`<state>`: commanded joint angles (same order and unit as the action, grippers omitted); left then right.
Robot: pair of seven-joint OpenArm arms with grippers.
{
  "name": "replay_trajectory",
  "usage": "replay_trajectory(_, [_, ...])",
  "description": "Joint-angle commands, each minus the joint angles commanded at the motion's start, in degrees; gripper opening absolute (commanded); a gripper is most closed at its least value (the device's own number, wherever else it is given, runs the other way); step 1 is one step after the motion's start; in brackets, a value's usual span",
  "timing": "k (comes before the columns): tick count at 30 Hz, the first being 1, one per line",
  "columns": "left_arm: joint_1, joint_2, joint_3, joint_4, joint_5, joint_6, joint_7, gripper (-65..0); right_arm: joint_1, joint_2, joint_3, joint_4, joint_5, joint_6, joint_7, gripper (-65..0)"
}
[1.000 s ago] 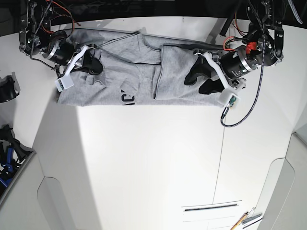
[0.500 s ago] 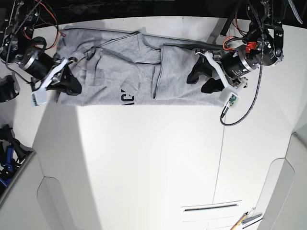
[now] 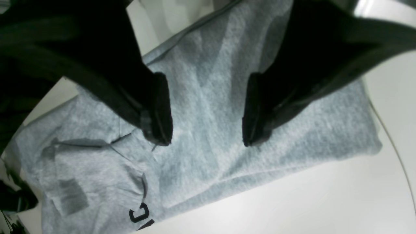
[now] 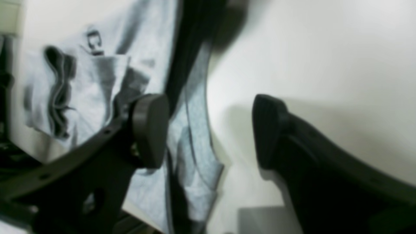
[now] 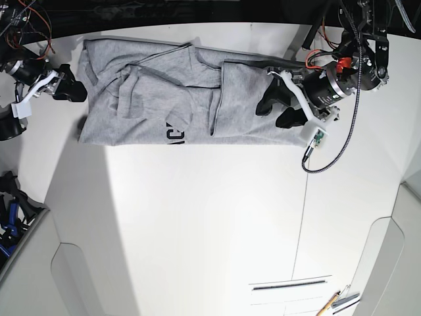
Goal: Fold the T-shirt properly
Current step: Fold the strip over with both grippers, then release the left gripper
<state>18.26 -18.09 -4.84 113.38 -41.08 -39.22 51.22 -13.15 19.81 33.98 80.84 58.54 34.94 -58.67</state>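
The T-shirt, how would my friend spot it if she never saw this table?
Look along the far edge of the white table. Between the two robot arms lies the T-shirt, spread out in rumpled folds. It is the only soft grey cloth there, with black block letters showing at its near edge.

Robotics lab: bare white table, exposed arm wiring.
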Motion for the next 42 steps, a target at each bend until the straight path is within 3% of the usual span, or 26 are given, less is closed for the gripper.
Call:
replay_trajectory(3, [0.0, 0.0, 0.0, 0.0, 0.0, 0.0, 0.0, -27.4, 0.3, -0.5, 0.0, -3.5, 2.6, 0.9, -0.8, -24.7])
replay_trajectory(10, [0.0, 0.0, 0.0, 0.0, -0.3, 0.0, 0.0, -27.4, 0.9, -0.8, -0.5, -3.4, 3.5, 0.94, -1.6, -24.7])
replay_trajectory(18, [0.0, 0.0, 0.0, 0.0, -0.2, 0.0, 0.0, -27.4, 1.7, -1.8, -11.6, -3.4, 3.2, 0.9, -1.5, -24.7])
replay_trajectory(24, [0.0, 0.0, 0.0, 0.0, -0.2, 0.0, 0.0, -27.4, 3.1, -4.8, -12.6, -2.0, 3.2, 0.92, -2.0, -24.8])
replay_trajectory(31, [0.0, 0.0, 0.0, 0.0, -0.2, 0.0, 0.0, -27.4, 3.1, -4.8, -17.5, -0.8, 0.3, 0.9, -0.9, -25.8])
replay_trajectory(32, [0.0, 0.0, 0.0, 0.0, -0.2, 0.0, 0.0, -27.4, 3.1, -4.8, -18.3, -0.8, -0.3, 0.87, -0.3, -29.8])
replay_trajectory(36, [0.0, 0.0, 0.0, 0.0, -0.3, 0.9, -0.2, -27.4, 3.2, -4.8, -19.6, -0.8, -3.7, 0.87, 3.2, -56.3])
replay_trajectory(38, [-0.3, 0.0, -0.1, 0.0, -0.3, 1.1, -0.4, -27.4, 3.7, -4.7, -19.6, -0.8, -4.7, 0.87, 3.8, -64.6])
replay_trajectory(42, [-0.5, 0.0, -0.2, 0.0, -0.2, 1.1, -0.4, -27.4, 5.1, -4.7, -19.6, -0.8, -5.9, 0.87, 3.6, -65.0])
